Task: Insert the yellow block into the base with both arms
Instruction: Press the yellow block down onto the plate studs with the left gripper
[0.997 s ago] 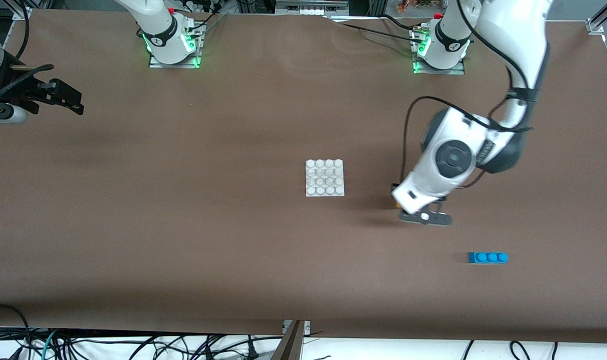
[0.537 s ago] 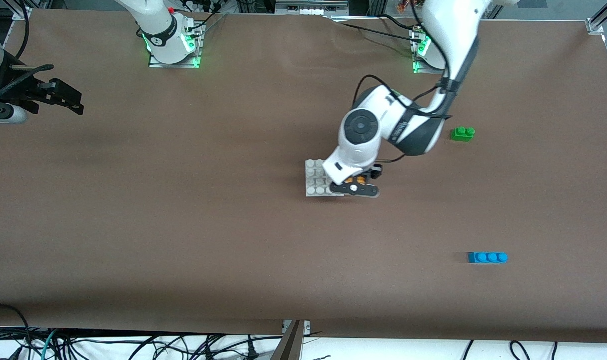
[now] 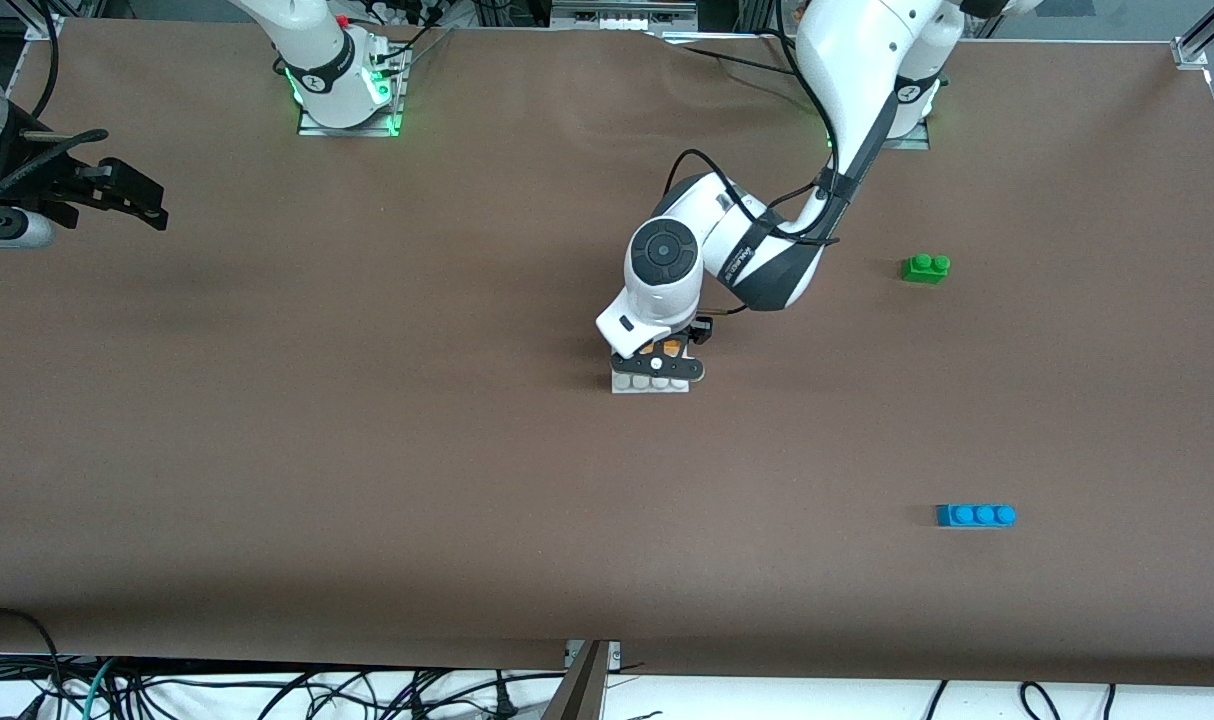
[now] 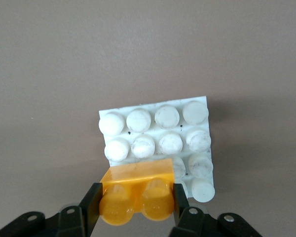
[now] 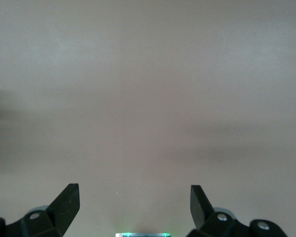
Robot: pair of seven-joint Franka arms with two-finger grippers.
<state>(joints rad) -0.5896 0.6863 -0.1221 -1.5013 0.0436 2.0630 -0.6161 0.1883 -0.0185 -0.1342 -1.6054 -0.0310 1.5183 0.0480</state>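
While the left arm reaches from its base toward mid-counter, its gripper (image 3: 660, 365) hangs over the base (image 3: 650, 386), fingers clamped on the yellow block (image 3: 672, 348).

Left wrist view: yellow block (image 4: 137, 195) is pinched between the two black fingers (image 4: 91, 207), one on each short end, both studs facing the camera. Below it lies the base (image 4: 158, 136), white, square, studded. The block overlaps one corner region of the plate and covers a few studs there; whether it touches the studs cannot be told.

Front view: only the row of base studs nearest the camera shows; the left wrist hides the rest.

The right arm waits at its own end of the counter. Its gripper (image 3: 132, 200) hangs over bare brown surface (image 3: 367, 450), fingers spread wide with nothing between them; right wrist view confirms, gripper (image 5: 135, 205) over plain brown.

Other items: green brick (image 3: 925, 267) toward the left arm's end, well apart from the base; blue brick (image 3: 975, 515) also toward that end, nearer the front camera than the green one.
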